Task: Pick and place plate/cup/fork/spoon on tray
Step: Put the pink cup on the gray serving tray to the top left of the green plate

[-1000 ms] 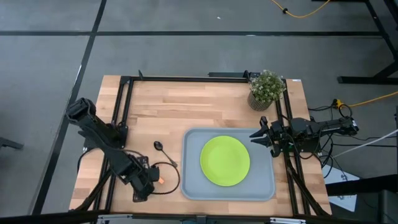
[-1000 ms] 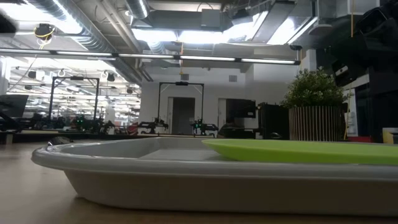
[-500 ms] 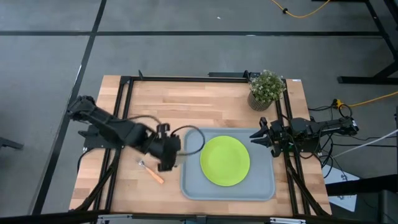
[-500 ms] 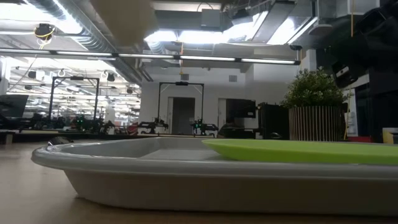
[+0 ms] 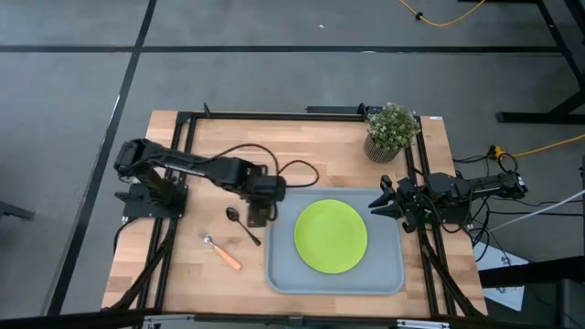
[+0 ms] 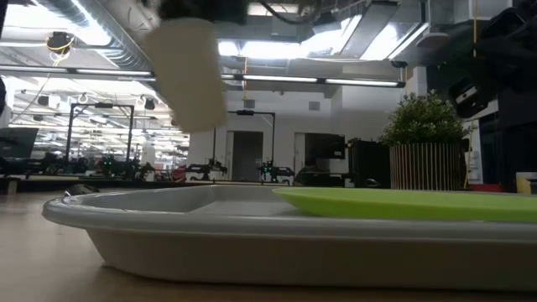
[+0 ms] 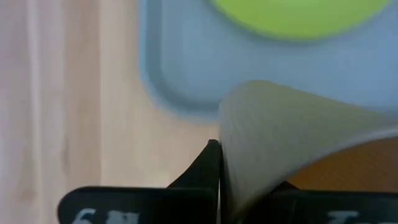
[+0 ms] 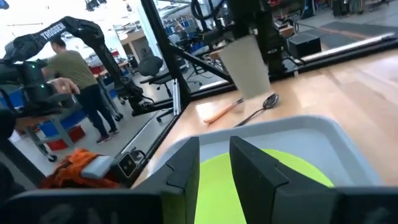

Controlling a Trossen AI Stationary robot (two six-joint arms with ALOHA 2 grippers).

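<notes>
The light wooden bench shows matt planks with visible grain. The grey-blue rectangular plastic tray looks smooth, and the round lime-green plate slightly glossy. The beige cup seems matt.

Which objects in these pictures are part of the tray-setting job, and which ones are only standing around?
Part of the job:
- tray
- plate, already on the tray
- cup, held in the left gripper above the tray's edge
- spoon, on the table
- fork, on the table

Only standing around:
- potted plant
- person in the room behind
</notes>
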